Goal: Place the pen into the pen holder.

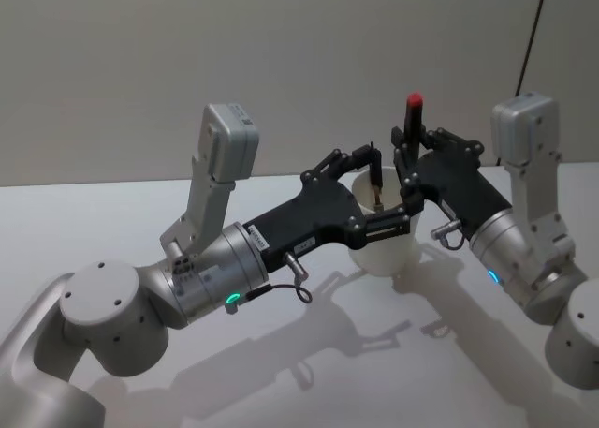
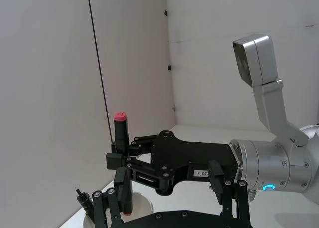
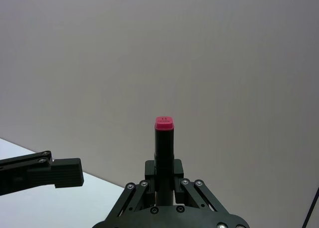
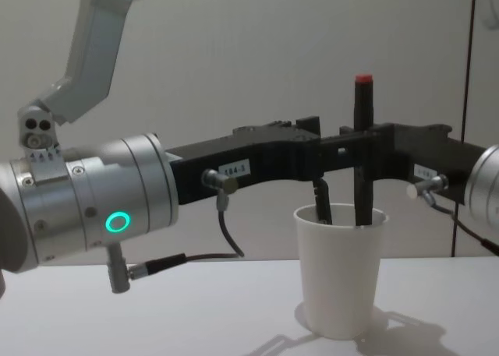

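Right of the frame's middle, the right gripper (image 4: 361, 155) is closed on the upright black pen with a red cap (image 4: 362, 149), its bottom end already inside the plain white paper cup (image 4: 341, 270), while the left gripper (image 1: 374, 199) sits wide open above the cup's rim

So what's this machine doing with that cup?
The robot is putting a pen into a white paper cup on the table. Its right end effector is shut on an upright black pen with a red cap, whose lower end is already inside the cup. The left end effector sits at the cup, both fingers open above the rim, not touching it. The pen has not been released yet.
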